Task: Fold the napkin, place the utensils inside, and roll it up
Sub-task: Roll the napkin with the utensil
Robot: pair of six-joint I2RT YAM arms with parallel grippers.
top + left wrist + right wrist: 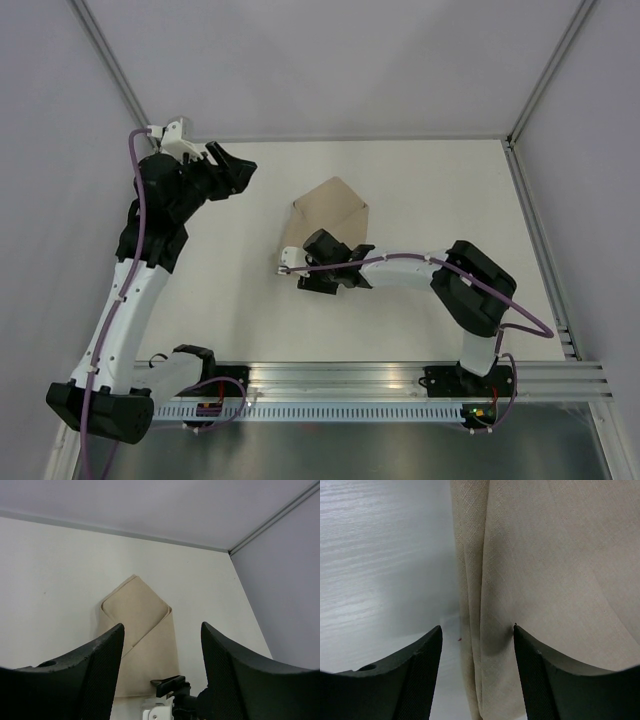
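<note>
From above, the napkin (335, 212) lies folded in the middle of the table (430, 200). The right gripper (312, 262) sits low at its near edge, and the left gripper (238, 165) is off to one side. The left wrist view shows the whole pointed fold, with its jaws wide and empty. The right wrist view shows its jaws apart around the doubled edge, not pinching. No utensils show anywhere. Folding seems to be the step in hand, and the next move needs a firm pinch.

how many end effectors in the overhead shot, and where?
2. The left end effector hangs open, left of the napkin and apart from it. The right end effector is open, low over the napkin's near-left edge. Neither is hidden.
</note>
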